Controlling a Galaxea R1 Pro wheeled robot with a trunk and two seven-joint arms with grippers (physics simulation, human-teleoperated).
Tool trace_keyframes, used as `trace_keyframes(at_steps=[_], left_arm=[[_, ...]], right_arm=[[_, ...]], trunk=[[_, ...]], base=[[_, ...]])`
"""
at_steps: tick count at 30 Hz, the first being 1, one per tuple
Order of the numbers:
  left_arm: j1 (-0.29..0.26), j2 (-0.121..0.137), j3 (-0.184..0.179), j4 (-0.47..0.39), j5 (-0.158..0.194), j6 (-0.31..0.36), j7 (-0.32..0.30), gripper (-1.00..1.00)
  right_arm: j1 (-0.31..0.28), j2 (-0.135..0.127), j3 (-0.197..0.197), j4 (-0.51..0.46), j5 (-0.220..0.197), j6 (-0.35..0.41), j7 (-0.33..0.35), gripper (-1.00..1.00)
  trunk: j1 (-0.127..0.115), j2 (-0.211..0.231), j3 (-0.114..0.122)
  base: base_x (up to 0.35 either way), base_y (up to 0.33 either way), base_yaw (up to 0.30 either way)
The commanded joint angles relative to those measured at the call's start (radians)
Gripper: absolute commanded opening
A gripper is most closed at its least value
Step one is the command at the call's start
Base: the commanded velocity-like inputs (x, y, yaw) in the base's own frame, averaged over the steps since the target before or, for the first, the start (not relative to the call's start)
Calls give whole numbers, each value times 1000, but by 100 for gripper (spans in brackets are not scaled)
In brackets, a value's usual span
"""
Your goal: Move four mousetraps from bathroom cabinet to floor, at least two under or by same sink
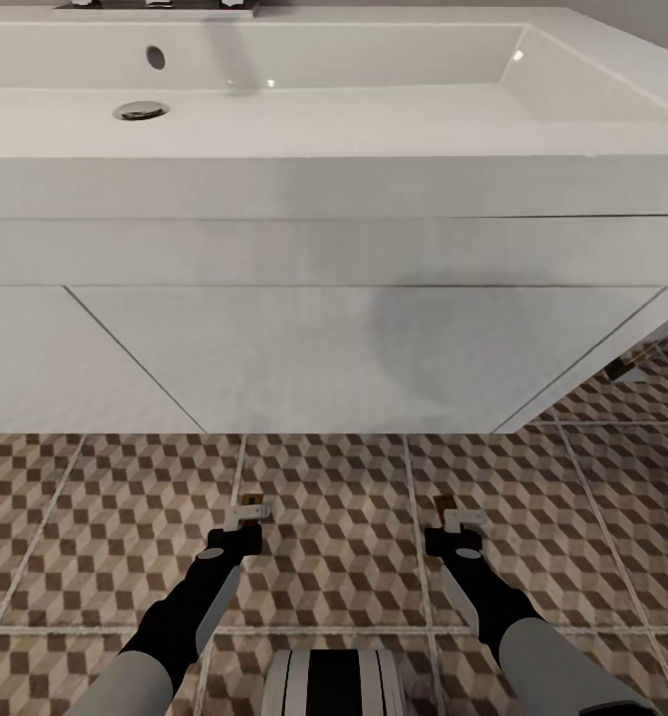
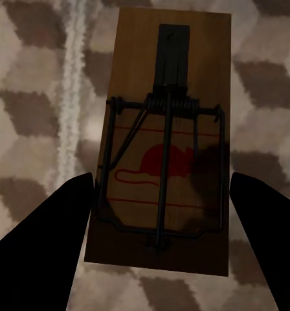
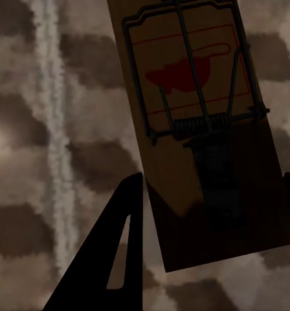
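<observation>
I had both arms low over the bathroom floor (image 1: 334, 557), just in front of the white sink (image 1: 304, 119). The left gripper (image 2: 159, 214) stood with its fingers apart, either side of a mousetrap (image 2: 164, 142) held above the tiles. The right gripper (image 3: 213, 214) was likewise spread around a second mousetrap (image 3: 203, 129). A third trap (image 1: 620, 370) lay under the sink's right end.

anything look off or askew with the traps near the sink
Nothing is damaged or spilled. Each mousetrap lies between its gripper's fingers over the bathroom floor; the right one sits slightly askew. A third small brown piece lies under the sink corner.
</observation>
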Motion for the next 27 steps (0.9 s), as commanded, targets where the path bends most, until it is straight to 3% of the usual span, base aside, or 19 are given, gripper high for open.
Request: trace_keyframes(at_steps=[1,4,24,27], left_arm=[[0,1,-4,-2,10,4,9,-100],[0,1,-4,-2,10,4,9,-100],[0,2,-4,-1,12,4,9,-100],[0,3,-3,-2,12,4,9,-100]], right_arm=[[0,-1,9,-2,-12,4,-8,-100],[0,0,9,-2,-12,4,-8,-100],[0,1,9,-3,-12,4,-6,-100],[0,2,9,-3,-12,4,-6,-100]], trunk=[[0,0,-1],[0,0,-1],[9,-5,-78],[9,-5,-78]], base=[[0,0,0],[0,0,0],[0,0,0],[0,0,0]])
